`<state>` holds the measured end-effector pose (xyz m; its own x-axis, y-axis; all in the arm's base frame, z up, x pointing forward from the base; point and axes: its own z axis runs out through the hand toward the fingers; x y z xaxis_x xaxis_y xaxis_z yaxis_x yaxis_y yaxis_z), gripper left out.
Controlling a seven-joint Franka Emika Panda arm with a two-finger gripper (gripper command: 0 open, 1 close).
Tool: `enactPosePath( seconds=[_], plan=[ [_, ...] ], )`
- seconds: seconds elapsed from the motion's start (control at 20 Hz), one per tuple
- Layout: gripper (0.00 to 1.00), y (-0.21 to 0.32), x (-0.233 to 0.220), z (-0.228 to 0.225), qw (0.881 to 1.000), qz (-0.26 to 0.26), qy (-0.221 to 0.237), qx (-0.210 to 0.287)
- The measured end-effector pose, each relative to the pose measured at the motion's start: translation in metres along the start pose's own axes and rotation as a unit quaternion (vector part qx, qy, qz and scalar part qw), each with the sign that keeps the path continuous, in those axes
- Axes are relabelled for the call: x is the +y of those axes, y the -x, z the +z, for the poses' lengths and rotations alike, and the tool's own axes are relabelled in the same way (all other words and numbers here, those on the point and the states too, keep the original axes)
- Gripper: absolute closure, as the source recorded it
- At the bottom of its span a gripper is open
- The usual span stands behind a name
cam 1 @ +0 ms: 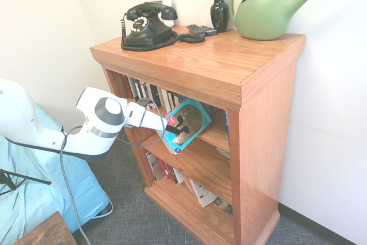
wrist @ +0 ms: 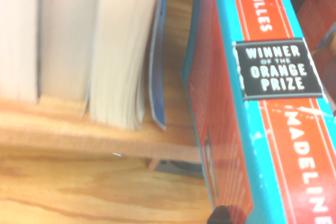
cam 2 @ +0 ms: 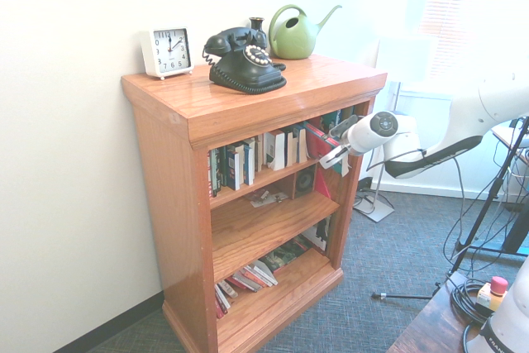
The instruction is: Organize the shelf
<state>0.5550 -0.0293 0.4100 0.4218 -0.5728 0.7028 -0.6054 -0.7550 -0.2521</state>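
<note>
Spine point(wrist: 273, 77) reads "Orange Prize"; rest cropped.

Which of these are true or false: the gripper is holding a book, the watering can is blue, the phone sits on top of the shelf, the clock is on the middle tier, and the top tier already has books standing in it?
1. The gripper is shut on a teal book. True.
2. The watering can is blue. False: it is green.
3. The black rotary phone sits on top of the shelf. True.
4. The white clock is on the middle tier. False: it stands on the shelf's top, by the wall.
5. Books already stand upright in the top tier. True.
</note>
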Motion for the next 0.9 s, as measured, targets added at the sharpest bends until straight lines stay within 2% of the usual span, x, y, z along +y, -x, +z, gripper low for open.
enactPosePath(
  seconds=[0.25,0.9],
  plan=[
    [1.00,-0.017,-0.006,0.010,1.000,0.020,-0.002,-0.014],
    [1.00,-0.049,-0.026,0.030,0.999,0.029,-0.014,-0.033]
  ],
)
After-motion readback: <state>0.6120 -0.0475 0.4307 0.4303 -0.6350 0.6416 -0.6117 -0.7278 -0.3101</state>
